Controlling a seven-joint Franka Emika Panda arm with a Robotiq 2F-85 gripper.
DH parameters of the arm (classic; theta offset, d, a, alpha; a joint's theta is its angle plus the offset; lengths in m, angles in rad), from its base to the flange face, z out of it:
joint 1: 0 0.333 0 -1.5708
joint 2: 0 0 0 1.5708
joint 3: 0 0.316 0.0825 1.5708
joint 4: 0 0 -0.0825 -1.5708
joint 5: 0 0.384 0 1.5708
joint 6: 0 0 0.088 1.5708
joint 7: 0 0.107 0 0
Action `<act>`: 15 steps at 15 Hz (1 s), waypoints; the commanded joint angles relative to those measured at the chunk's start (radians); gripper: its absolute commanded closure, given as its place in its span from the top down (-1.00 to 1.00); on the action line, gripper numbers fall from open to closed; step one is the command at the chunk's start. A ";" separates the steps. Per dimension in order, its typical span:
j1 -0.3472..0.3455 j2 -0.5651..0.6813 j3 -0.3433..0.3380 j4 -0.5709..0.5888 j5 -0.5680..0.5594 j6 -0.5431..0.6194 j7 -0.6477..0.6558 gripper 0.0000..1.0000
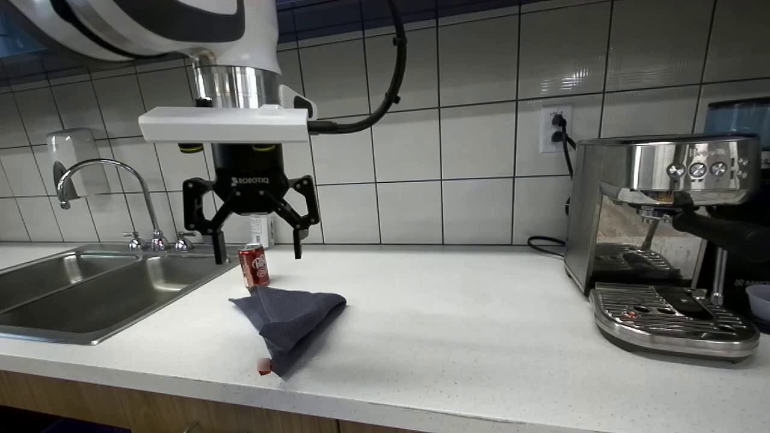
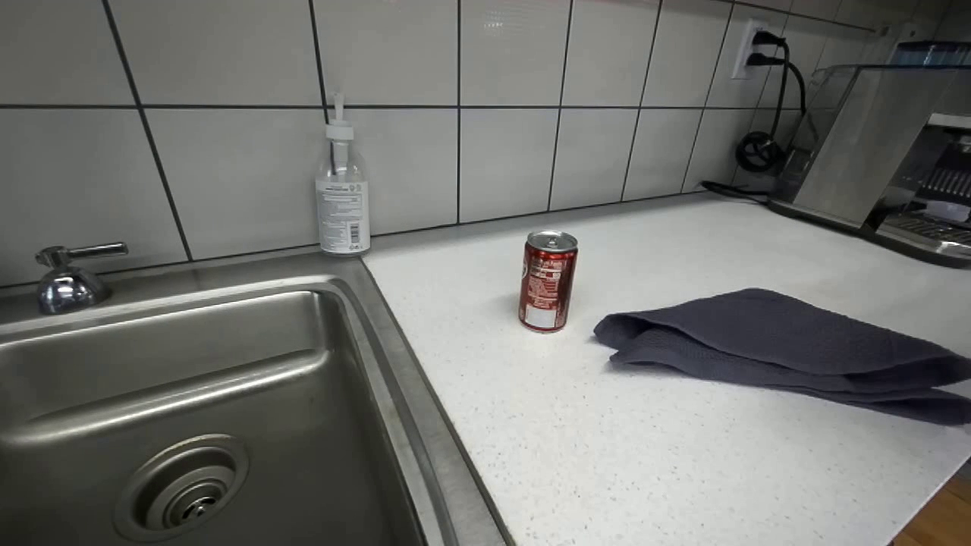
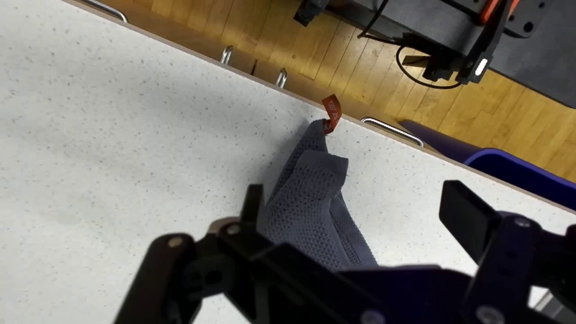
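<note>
Dark cloth (image 1: 293, 316) lies near a Dr Pepper can (image 1: 254, 266), below the wide-spread end effector (image 1: 259, 256) lettered ROBOTIQ

In front of me, a wall (image 1: 475, 144) tiled in glossy white with dark seams runs across an exterior view from nine to two o'clock. Streaks of light (image 1: 571, 81) gleam on it at two, just above a white power outlet (image 1: 547, 129). A double steel sink (image 1: 114, 294) sits at eight, its arched chrome faucet (image 1: 148, 198) at nine. The white speckled table (image 1: 469, 349) spreads around five, with wooden cabinet fronts (image 1: 222, 418) beneath it at seven. In the wrist view, honey-coloured floorboards (image 3: 279, 36) show at twelve, past metal cabinet pulls (image 3: 281, 78).
</note>
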 commanded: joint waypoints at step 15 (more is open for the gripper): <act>0.034 0.002 0.062 0.004 -0.003 -0.058 0.329 1.00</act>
